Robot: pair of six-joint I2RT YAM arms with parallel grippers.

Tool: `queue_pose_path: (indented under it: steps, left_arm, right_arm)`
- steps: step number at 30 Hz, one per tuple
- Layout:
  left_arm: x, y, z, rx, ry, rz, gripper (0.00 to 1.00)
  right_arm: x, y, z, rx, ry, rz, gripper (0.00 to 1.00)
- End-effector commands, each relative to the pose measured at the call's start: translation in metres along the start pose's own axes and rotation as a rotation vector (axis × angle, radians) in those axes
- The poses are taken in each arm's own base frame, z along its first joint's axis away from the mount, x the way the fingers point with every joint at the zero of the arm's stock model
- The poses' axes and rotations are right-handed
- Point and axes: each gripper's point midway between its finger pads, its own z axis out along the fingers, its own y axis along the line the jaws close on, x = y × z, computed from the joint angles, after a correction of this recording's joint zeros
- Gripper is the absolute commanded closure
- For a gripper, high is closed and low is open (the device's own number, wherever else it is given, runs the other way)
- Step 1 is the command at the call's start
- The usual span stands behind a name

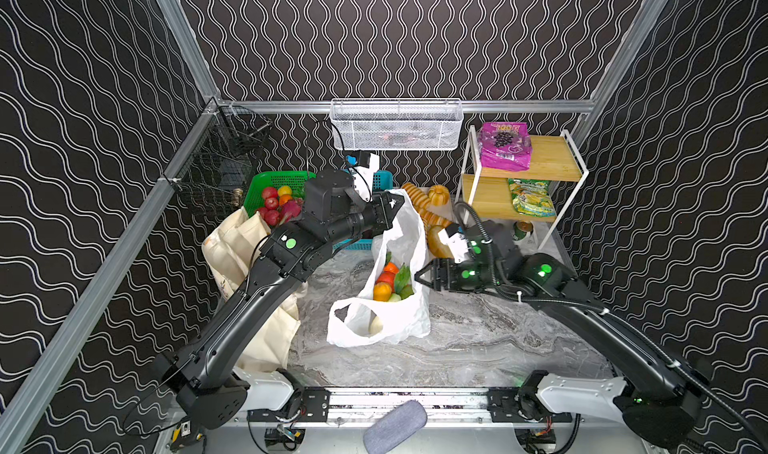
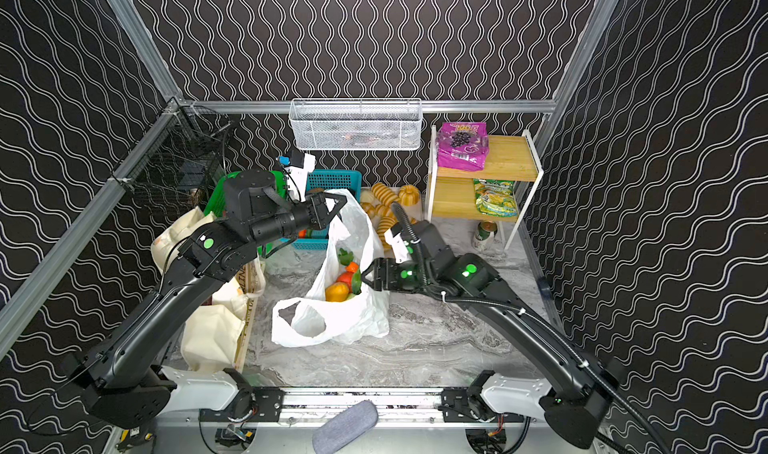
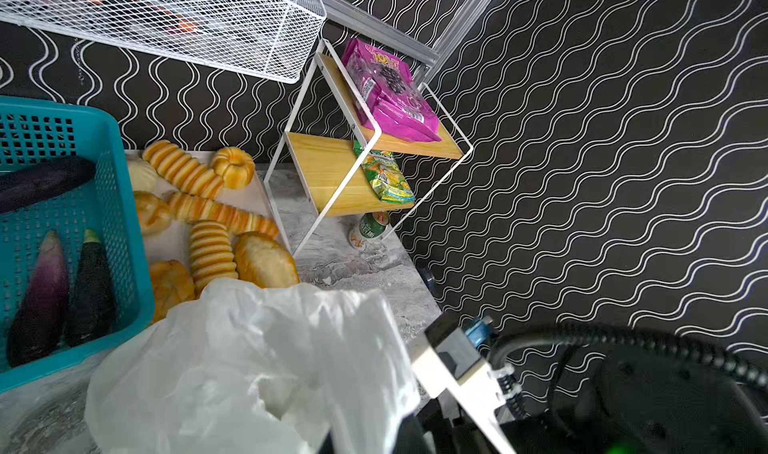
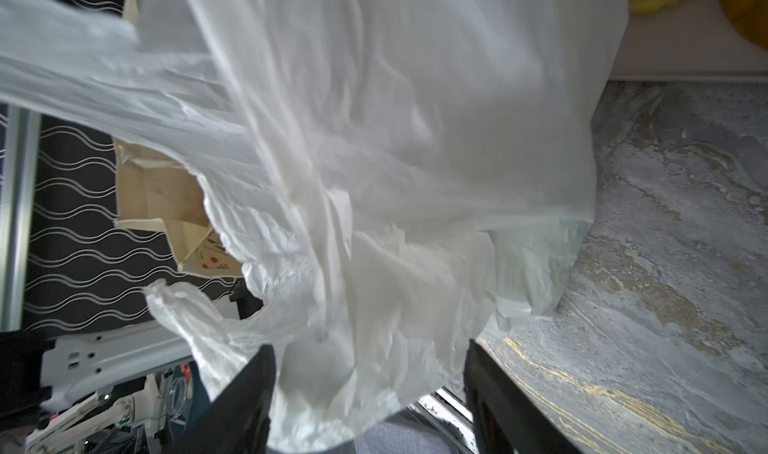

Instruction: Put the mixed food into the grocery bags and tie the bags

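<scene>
The white plastic grocery bag (image 1: 399, 323) (image 2: 353, 319) stands mid-table, mouth open. Orange, red and green toy vegetables (image 1: 388, 283) (image 2: 343, 283) lie inside. My left gripper (image 1: 397, 204) (image 2: 338, 202) is shut on the bag's upper handle and holds it up; the bag's film (image 3: 249, 369) fills the right wrist view. My right gripper (image 1: 420, 274) (image 4: 369, 348) is open at the bag's right rim, with loose film (image 4: 415, 140) between its jaws. The cream canvas tote (image 1: 237, 240) (image 2: 208, 335) lies under my left arm. The purple grape packet (image 1: 504, 146) (image 3: 390, 90) sits on the top shelf.
A wood-and-wire shelf rack (image 1: 557, 165) at back right holds a green snack packet (image 1: 532, 198), with a can (image 1: 523, 229) below. Golden breads (image 1: 424, 206) lie behind the bag. A green fruit basket (image 1: 266, 182), a teal basket (image 3: 116, 223) and a white mesh basket (image 1: 395, 123) line the back.
</scene>
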Motion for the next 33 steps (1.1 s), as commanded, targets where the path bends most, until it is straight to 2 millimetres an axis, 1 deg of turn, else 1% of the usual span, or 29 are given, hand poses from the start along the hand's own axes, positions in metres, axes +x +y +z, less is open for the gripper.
queue_pose_path:
  steps: [1,2,3,4,5,7,8,9,10,12,14,16,18,20,21,22,24,25,27,29,30,32,33]
  left_arm:
    - [-0.016,-0.006,-0.003,0.01,-0.057,0.011,1.0]
    - [-0.017,-0.005,-0.004,0.001,-0.061,0.015,1.0]
    - [-0.018,-0.004,-0.006,-0.006,-0.066,0.019,1.0]
    - [-0.019,-0.004,-0.008,-0.01,-0.072,0.026,1.0]
    - [-0.019,-0.003,-0.011,-0.019,-0.077,0.038,1.0]
    - [-0.022,0.0,-0.019,-0.049,-0.09,0.059,1.0]
    - [-0.023,0.0,-0.024,-0.053,-0.093,0.073,1.0]
    - [-0.023,-0.002,-0.029,-0.047,-0.091,0.082,1.0]
    - [-0.022,-0.009,-0.034,-0.017,-0.079,0.1,1.0]
    - [-0.014,-0.025,-0.043,0.055,-0.023,0.125,1.0]
    - [-0.007,-0.037,-0.056,0.105,0.038,0.099,1.0]
    - [0.0,-0.048,-0.069,0.156,0.078,0.047,1.0]
    - [0.005,-0.056,-0.082,0.197,0.103,-0.016,1.0]
    - [0.008,-0.061,-0.093,0.223,0.102,-0.061,1.0]
    - [0.01,-0.057,-0.095,0.208,0.1,-0.078,1.0]
    - [0.014,-0.051,-0.094,0.183,0.105,-0.095,1.0]
    - [0.026,-0.047,-0.088,0.173,0.157,-0.123,1.0]
    - [0.033,-0.048,-0.08,0.186,0.2,-0.144,1.0]
    - [0.044,-0.056,-0.067,0.231,0.255,-0.172,1.0]
    - [0.049,-0.054,-0.054,0.217,0.242,-0.199,1.0]
    - [0.051,-0.051,-0.049,0.205,0.225,-0.215,1.0]
    - [0.05,-0.043,-0.038,0.195,0.174,-0.257,1.0]
    - [0.049,-0.04,-0.033,0.195,0.154,-0.274,1.0]
  right_arm:
    - [-0.007,-0.034,0.018,0.234,-0.044,0.074,0.3]
    - [-0.002,-0.044,0.023,0.292,-0.014,0.065,0.32]
    - [-0.001,-0.048,0.026,0.316,-0.001,0.049,0.41]
    - [0.0,-0.049,0.029,0.315,0.006,0.018,0.59]
    - [-0.004,-0.05,0.024,0.328,-0.017,0.002,0.73]
    - [-0.02,-0.055,0.006,0.376,-0.114,-0.044,0.96]
    - [-0.029,-0.058,-0.006,0.395,-0.172,-0.072,1.0]
    - [-0.037,-0.058,-0.017,0.397,-0.21,-0.099,1.0]
    - [-0.044,-0.057,-0.026,0.371,-0.231,-0.138,1.0]
    - [-0.051,-0.047,-0.035,0.262,-0.216,-0.247,1.0]
    - [-0.061,-0.044,-0.047,0.196,-0.225,-0.331,1.0]
    - [-0.075,-0.049,-0.056,0.178,-0.253,-0.392,1.0]
    - [-0.084,-0.048,-0.053,0.119,-0.228,-0.472,1.0]
    - [-0.085,-0.04,-0.039,0.047,-0.131,-0.549,1.0]
    - [-0.086,-0.039,-0.031,0.028,-0.082,-0.56,0.99]
    - [-0.089,-0.036,-0.024,0.012,-0.038,-0.567,0.94]
    - [-0.102,-0.043,-0.011,0.04,0.002,-0.549,0.91]
    - [-0.111,-0.052,-0.004,0.086,0.001,-0.519,0.87]
    - [-0.128,-0.065,-0.003,0.176,-0.015,-0.443,0.78]
    - [-0.14,-0.069,-0.019,0.236,-0.06,-0.371,0.62]
    - [-0.143,-0.07,-0.027,0.252,-0.093,-0.345,0.57]
    - [-0.143,-0.069,-0.049,0.28,-0.186,-0.32,0.45]
    - [-0.14,-0.071,-0.061,0.306,-0.227,-0.301,0.39]
